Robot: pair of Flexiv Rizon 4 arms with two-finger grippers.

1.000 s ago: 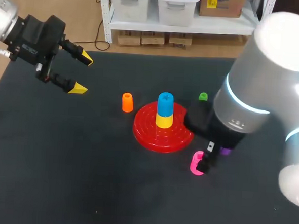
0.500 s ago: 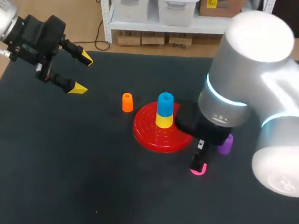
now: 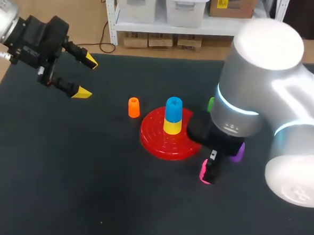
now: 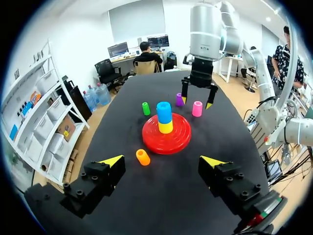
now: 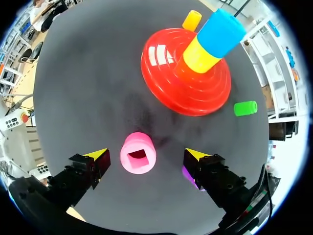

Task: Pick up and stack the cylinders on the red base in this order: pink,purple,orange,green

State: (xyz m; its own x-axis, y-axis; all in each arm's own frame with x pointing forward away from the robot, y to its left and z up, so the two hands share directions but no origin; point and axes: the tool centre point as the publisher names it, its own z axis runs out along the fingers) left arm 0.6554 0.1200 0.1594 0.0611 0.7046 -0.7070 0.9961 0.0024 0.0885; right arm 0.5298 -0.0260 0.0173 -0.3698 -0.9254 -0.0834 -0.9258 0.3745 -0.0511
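Note:
The red base (image 3: 156, 141) holds a yellow cylinder (image 3: 172, 126) with a blue one (image 3: 173, 108) on top. The pink cylinder (image 5: 138, 152) stands upright on the table between the fingers of my open right gripper (image 5: 146, 155), touched by neither. From the left wrist view, the right gripper (image 4: 197, 102) straddles the pink cylinder (image 4: 197, 108). The purple cylinder (image 3: 239, 152) lies just beside it, half hidden behind one finger (image 5: 210, 171). The orange cylinder (image 3: 133, 107) stands left of the base and the green one (image 5: 245, 108) behind it. My left gripper (image 3: 86, 77) hangs open and empty at the far left.
The dark table (image 3: 62, 186) is bare across its front and left. My right arm's big wrist (image 3: 249, 91) covers the table right of the base in the head view and hides most of the green cylinder.
My right arm has swung left and settled over the pink cylinder, fingers still wide. The left arm and the cylinders have not moved.

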